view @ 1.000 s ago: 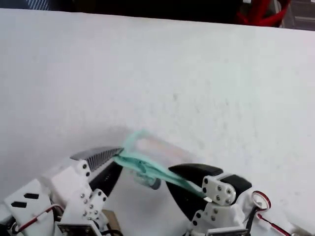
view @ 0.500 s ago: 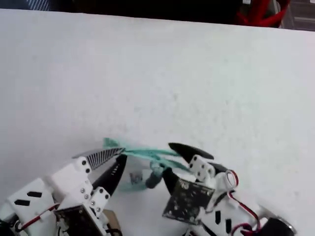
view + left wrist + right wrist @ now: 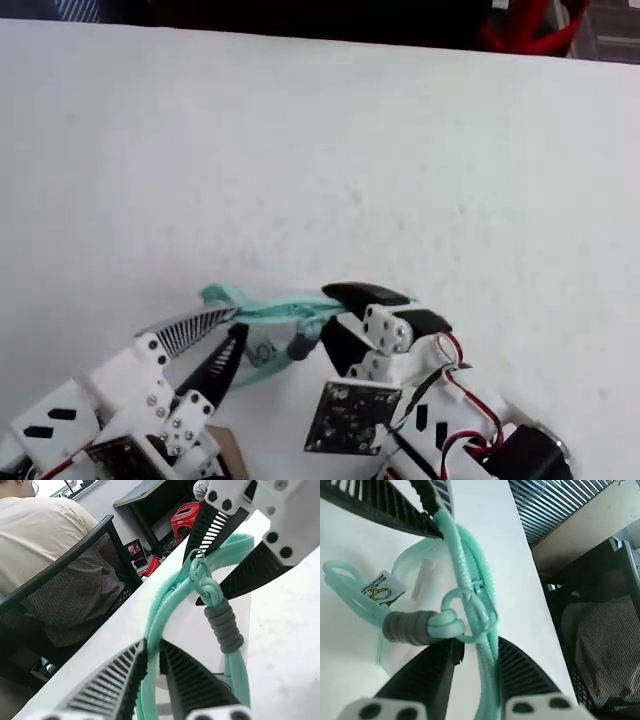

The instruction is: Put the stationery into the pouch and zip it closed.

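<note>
Well, count: one pouch (image 3: 265,308), two grippers.
Left gripper (image 3: 237,321): pinched shut on the pouch's one end.
Right gripper (image 3: 342,318): open around its other end.

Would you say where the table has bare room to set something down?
The table is bare across its far half and right of the right gripper. Crowded: the near edge, where it and the left gripper are at the pouch.
</note>
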